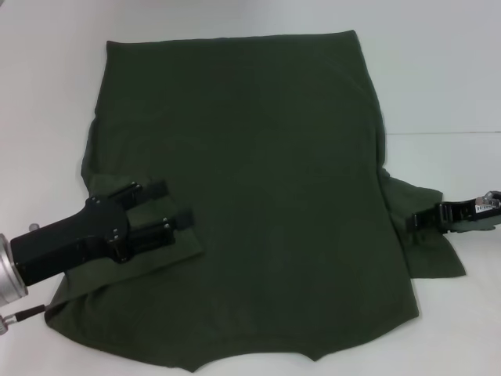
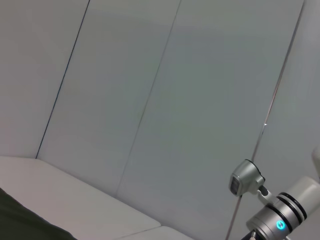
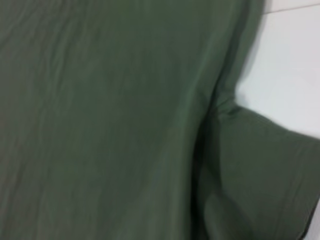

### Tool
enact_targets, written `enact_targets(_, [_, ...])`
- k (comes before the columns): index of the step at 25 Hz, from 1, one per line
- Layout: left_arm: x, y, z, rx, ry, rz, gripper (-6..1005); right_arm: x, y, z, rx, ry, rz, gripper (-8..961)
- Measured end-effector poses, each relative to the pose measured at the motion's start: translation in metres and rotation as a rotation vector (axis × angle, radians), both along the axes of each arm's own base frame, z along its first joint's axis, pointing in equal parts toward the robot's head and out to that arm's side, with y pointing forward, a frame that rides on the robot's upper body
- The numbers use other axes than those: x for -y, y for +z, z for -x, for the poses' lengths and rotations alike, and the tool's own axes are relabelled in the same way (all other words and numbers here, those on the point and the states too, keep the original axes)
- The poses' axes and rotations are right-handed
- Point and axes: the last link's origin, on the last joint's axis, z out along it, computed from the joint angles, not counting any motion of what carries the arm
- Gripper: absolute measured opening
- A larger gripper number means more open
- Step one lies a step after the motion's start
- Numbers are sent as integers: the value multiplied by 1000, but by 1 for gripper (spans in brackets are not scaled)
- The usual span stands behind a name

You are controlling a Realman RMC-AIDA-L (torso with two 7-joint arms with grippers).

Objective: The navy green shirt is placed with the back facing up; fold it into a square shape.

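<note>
While the navy green shirt [image 1: 258, 196] is lying spread flat across the white worktop [image 1: 446, 78], the left gripper [image 1: 174, 219] is reaching in from the near left edge and resting over the shirt's left sleeve area. Its two black fingers [image 1: 149, 190] are pointing toward the middle of the garment, with the jaws standing apart and a strip of green cloth showing between them; whether they are pinching any fabric cannot be told. A folded flap of the sleeve is lying just beneath and beside that gripper. The shirt's body is covering most of the worktop's middle, its straight hem lying at the far side and its wavy edge nearest the robot. Over on the right, the right gripper [image 1: 427, 219] is sitting low at the right sleeve, which is sticking out past the shirt's side. Its black tip is touching the sleeve cloth, but whether its jaws are apart or together cannot be told.
</note>
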Motion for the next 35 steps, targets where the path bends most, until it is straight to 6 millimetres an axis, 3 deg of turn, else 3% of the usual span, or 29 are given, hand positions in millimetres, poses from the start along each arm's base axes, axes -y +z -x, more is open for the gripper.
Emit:
enact_targets(7, [-2, -1, -1, -5, 0, -2, 873, -2, 0, 0, 5, 1, -9, 588])
enact_targets(12, [-3, -1, -1, -6, -1, -2, 873, -2, -1, 0, 8, 6, -7, 355])
enact_targets(18, [-3, -1, -2, -6, 0, -2, 873, -1, 0, -2, 10, 3, -14, 152])
enact_targets(20, [-3, -1, -1, -6, 0, -2, 873, -1, 0, -3, 10, 4, -16, 10])
enact_targets(26, [-2, -2, -1, -4, 2, 0, 873, -1, 12, -9, 19, 13, -37, 11])
enact_targets(35, [-2, -2, -1, 1, 6, 2, 873, -1, 58, -14, 13, 66, -107, 10])
